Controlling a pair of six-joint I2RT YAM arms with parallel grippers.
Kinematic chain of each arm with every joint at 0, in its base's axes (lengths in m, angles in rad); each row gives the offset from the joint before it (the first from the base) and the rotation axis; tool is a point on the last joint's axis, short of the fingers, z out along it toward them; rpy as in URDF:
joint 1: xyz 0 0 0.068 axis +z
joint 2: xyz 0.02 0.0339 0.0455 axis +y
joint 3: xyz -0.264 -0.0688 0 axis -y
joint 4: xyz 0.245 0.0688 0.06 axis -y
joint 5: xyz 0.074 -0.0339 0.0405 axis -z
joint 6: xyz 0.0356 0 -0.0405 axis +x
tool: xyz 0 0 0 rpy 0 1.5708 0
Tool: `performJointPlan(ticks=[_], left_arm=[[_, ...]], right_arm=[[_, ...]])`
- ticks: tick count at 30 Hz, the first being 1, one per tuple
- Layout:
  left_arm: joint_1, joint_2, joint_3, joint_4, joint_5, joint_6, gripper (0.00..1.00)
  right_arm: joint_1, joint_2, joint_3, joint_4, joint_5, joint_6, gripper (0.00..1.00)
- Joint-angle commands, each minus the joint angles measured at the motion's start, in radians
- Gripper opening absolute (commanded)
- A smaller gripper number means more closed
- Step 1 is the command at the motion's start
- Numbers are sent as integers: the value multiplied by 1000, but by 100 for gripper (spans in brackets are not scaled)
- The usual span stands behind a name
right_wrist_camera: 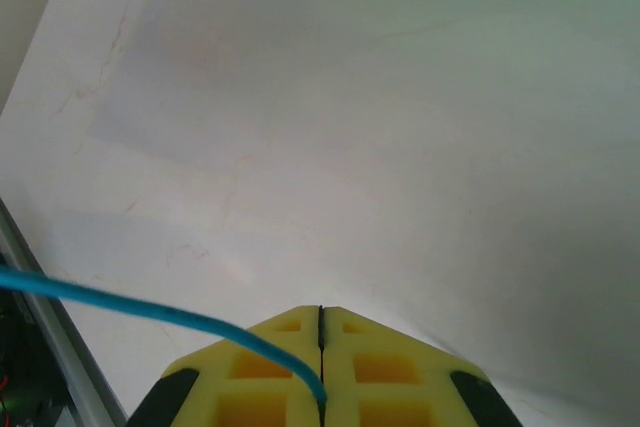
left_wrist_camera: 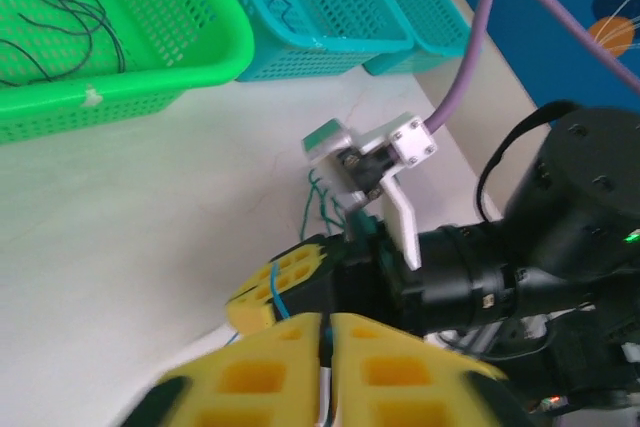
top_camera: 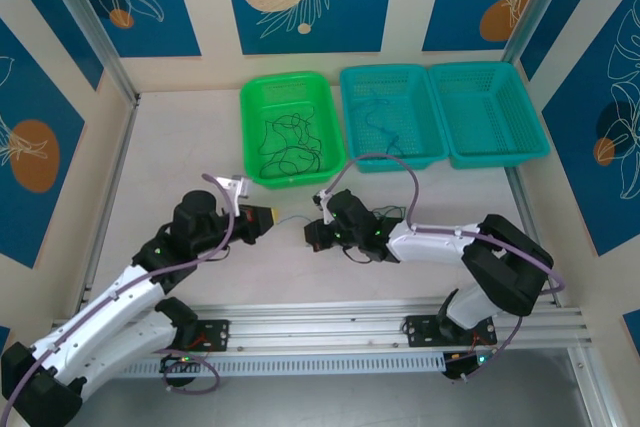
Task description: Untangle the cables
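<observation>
One blue cable (right_wrist_camera: pixel 150 309) is clamped in your right gripper (right_wrist_camera: pixel 320 313); your left gripper (left_wrist_camera: pixel 326 321) is shut beside it. More cables (top_camera: pixel 285 142) lie tangled ahead.

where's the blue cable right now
In the right wrist view the blue cable is pinched in the right gripper's shut jaws, trailing off left; from above it sits just on the near side of the green basket.

Counter (top_camera: pixel 170 147) bare at frame left; three baskets (top_camera: pixel 490 112) wall the top; left arm (top_camera: pixel 150 277), right arm (top_camera: pixel 450 242) and the blue cable (top_camera: pixel 290 219) strung between them bar centre.
</observation>
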Motion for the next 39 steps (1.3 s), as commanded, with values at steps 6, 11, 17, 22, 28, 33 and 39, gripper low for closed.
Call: performJointPlan(ticks=[6,11,17,22,28,33,39], left_arm=[[-2,-115,-88,168,97,-8,53],[-37,-113,-78,234,164,-22,52],[-173,-70,-57,248,62,6,52],[-258,-58,-50,202,-127,10,54],[-268,-63,-27,31,-326,-39,55],[-268,-108,-49,-13,-376,-35,54],[-268,-51,-43,15,-338,-7,54]], right_arm=[[-137,-303,83,-285,123,79,0],[-399,-372,202,-361,50,66,0],[-670,-185,416,-376,118,4,0],[-762,126,673,-436,106,-67,1],[-778,331,942,-641,17,-83,67],[-781,141,758,-542,4,-47,69],[-775,-229,407,-517,7,54,66]])
